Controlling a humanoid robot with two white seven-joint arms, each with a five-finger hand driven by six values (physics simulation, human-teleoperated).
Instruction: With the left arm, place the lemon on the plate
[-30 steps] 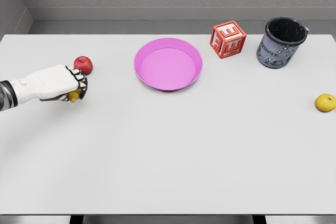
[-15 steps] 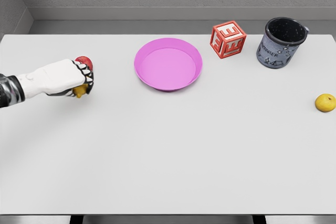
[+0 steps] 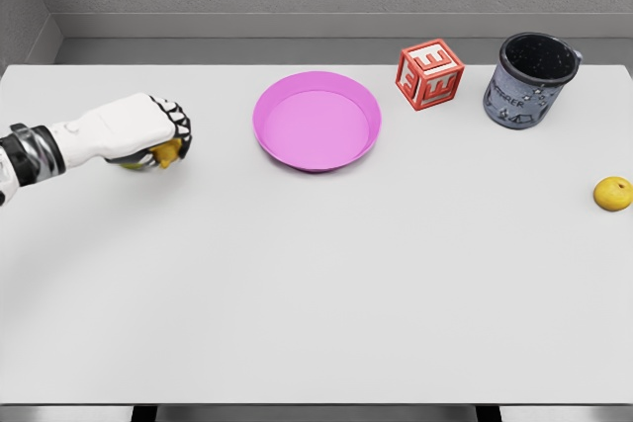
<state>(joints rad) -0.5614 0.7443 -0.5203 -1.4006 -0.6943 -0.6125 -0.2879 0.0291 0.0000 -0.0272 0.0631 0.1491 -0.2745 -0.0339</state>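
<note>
My left hand (image 3: pixel 170 138) is at the table's left side, raised a little, with its fingers curled around a small yellow lemon (image 3: pixel 165 155) that peeks out beneath them. The pink plate (image 3: pixel 316 124) lies to the right of the hand, at the table's far middle, with nothing on it. A gap of bare table separates the hand from the plate's left rim. The right arm does not show.
A red letter block (image 3: pixel 430 74) and a dark speckled mug (image 3: pixel 529 78) stand at the far right. A second yellow fruit (image 3: pixel 612 193) lies near the right edge. The red apple seen earlier is hidden behind my hand.
My left hand has lifted the lemon and carried it rightward and slightly farther, toward the plate. It now covers the red apple.
</note>
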